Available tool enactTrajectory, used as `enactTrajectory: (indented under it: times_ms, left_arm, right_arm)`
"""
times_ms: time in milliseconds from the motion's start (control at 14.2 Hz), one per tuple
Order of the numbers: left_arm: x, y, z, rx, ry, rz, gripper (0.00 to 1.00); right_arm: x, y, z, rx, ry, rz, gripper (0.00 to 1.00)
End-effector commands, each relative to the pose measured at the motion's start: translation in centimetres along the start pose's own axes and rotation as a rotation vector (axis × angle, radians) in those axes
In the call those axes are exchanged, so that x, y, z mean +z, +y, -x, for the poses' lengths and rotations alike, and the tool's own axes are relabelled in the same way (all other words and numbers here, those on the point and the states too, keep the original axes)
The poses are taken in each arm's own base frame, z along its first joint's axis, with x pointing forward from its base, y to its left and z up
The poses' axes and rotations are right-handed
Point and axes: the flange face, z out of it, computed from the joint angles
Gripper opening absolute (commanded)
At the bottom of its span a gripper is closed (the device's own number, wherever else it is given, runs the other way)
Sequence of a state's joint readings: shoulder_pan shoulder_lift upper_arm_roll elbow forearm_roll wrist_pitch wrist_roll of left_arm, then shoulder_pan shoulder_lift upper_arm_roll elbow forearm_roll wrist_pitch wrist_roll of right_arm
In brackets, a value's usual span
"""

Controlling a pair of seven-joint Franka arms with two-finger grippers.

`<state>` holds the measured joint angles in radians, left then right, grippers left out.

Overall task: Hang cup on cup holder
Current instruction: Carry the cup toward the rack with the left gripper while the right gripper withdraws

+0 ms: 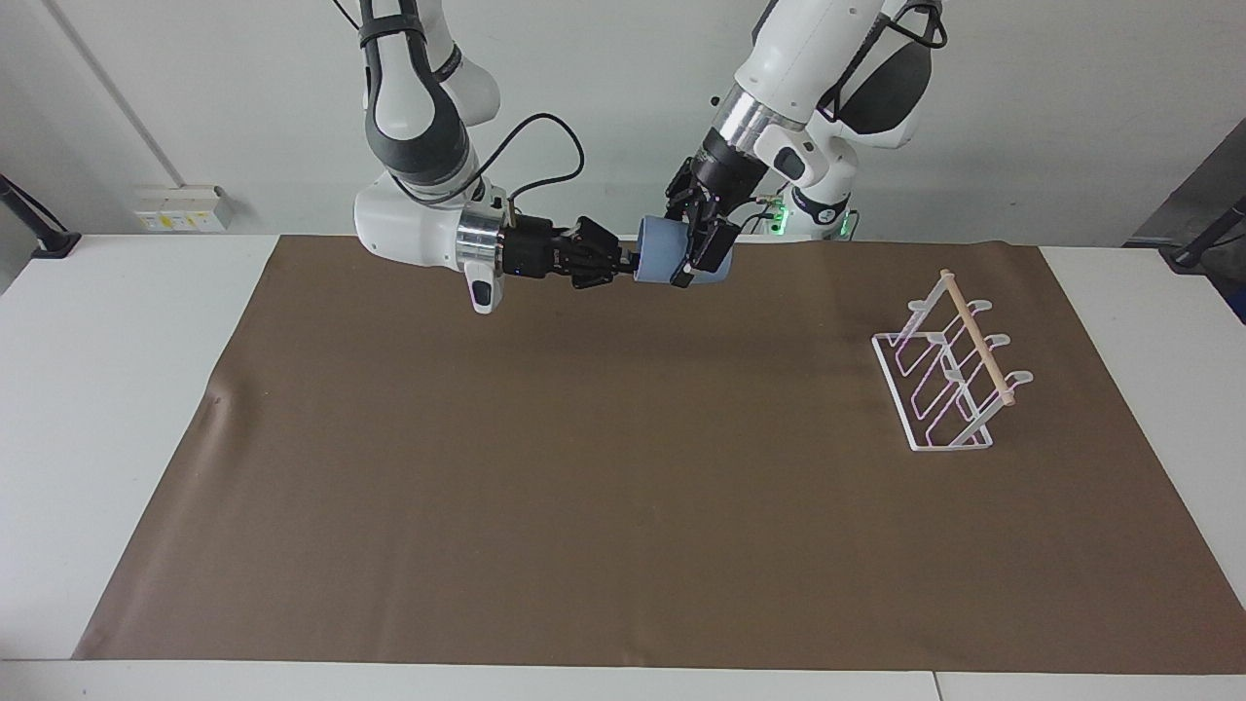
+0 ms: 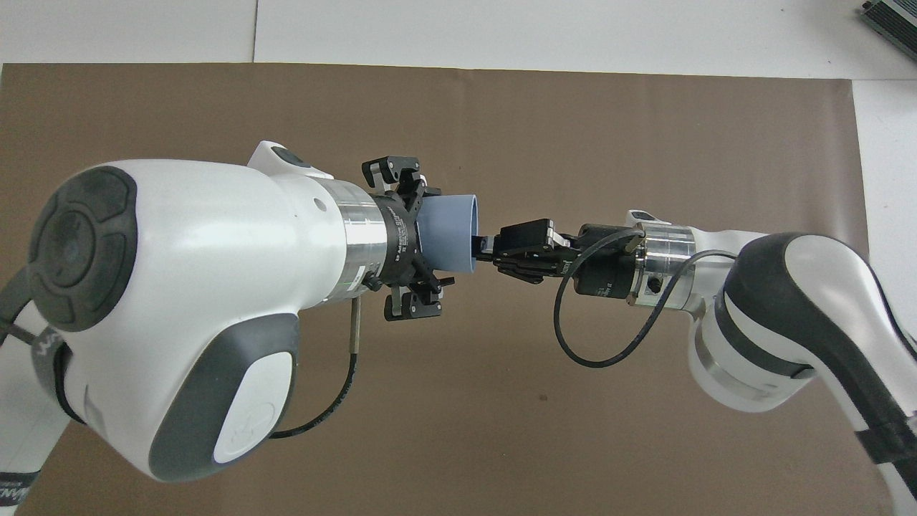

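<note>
White tabletop w/ a brown mat over most of it, plain pale wall at the robots' end. Both arms are up over the mat's edge nearest the robots, meeting approx mid-table. Cup, light blue, is held in the air on its side, rim toward the right arm's end, base toward the left arm's end; it touches neither mat nor table. Right gripper comes in level from its own end, fingertips pinched tight on the cup's rim, one finger going inside the mouth; overhead view shows the same at. Left gripper slants down from above & straddles the cup's body nr the base, jaws wide open around it, one finger across the side facing the camera; whether the pads actually press the cup can't be told. From overhead the left gripper covers the base end of the cup, only the rim end showing. Cup holder, white wire w/ a wooden dowel along the top, stands upright on the mat toward the left arm's end, well apart from both grippers & farther from the robots than the cup; prongs bare. In the overhead view it's hidden under the left arm.
</note>
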<state>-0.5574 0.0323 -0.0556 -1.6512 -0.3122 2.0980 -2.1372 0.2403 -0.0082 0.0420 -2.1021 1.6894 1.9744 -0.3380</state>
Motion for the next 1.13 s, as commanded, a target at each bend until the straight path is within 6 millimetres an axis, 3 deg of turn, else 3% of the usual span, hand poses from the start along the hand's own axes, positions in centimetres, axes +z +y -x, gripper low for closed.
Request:
enactTrajectory:
  times_ms: [0,211,564,705,1057]
  left_arm:
    - [0.4,-0.6,0.2,-0.009,-0.013,-0.005,0.51]
    - [0.4,-0.6,0.1,0.0,-0.005,-0.015,0.21]
    - [0.4,-0.5,-0.2,0.037,0.01,-0.019,0.0]
    - [0.5,-0.7,-0.1,0.098,0.017,-0.033,0.0]
    - [0.4,-0.4,-0.6,0.084,0.011,-0.037,0.0]
  right_arm:
    - [-0.7,-0.6,0.3,-0.023,0.02,-0.037,0.0]
    - [-0.7,-0.6,0.2,-0.025,0.018,-0.037,0.0]
    - [-1.1,-0.6,0.1,-0.016,0.018,-0.032,0.0]
    - [-1.1,-0.6,0.0,0.014,0.023,-0.031,0.99]
    - [-3.0,-0.2,-1.0,0.001,0.046,0.038,1.0]
